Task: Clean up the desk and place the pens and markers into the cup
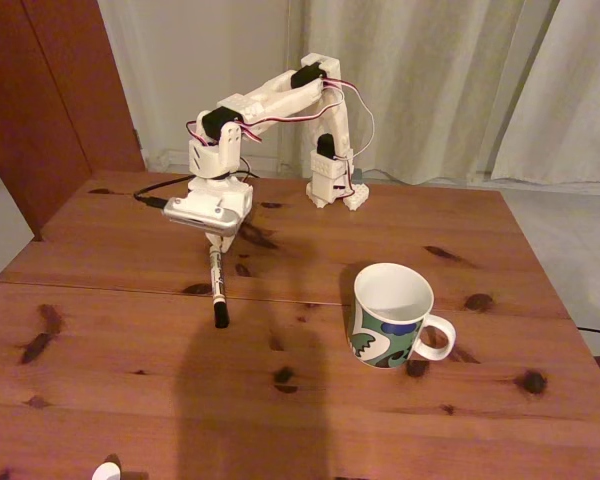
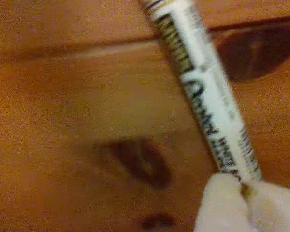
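**Marker not yet gripped, cup waiting at lower right**

The marker (image 1: 217, 290) was the one item to clear, but the widest thing in the fixed view was the desk (image 1: 130, 400), a reddish-brown knotted wooden top with a seam running across the middle of the frame. On it, right of centre and slightly below, stood the cup (image 1: 391, 317), upright, mouth open, handle pointing toward the right edge. The white arm (image 1: 280, 95) rose from its base at upper centre and reached down to the left of centre.

The gripper (image 1: 216, 250) pointed down at the marker's upper end. In the wrist view its pale fingertips (image 2: 222, 203), at the lower right of the frame, were closed together in front of the marker's white barrel (image 2: 208, 96), so the gripper appeared closed on nothing near one end. The marker ran from the gripper down toward the seam, black tip lowermost; whether that tip touched the wood could not be told.

The step seemed to be reaching for the marker. If the hold came near one end, the marker would probably swing, so a slow lift high enough to clear the cup's rim looked wise, with the black tip brought above the open mouth before release.
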Action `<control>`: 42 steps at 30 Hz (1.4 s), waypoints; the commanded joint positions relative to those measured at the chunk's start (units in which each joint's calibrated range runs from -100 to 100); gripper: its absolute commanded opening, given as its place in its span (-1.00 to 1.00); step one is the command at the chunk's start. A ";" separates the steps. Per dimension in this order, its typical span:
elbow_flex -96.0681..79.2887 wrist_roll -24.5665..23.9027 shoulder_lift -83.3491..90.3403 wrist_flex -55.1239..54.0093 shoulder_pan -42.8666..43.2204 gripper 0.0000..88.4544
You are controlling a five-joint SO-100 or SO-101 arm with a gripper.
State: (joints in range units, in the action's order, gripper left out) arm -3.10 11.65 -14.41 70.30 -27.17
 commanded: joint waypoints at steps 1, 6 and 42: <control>-0.60 5.53 0.46 -1.01 -0.21 -0.98; -0.06 7.31 -0.69 -1.10 -0.29 -0.98; 15.81 7.37 -11.78 0.36 0.43 -0.59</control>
State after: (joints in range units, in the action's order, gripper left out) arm 11.00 18.49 -27.63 70.30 -27.47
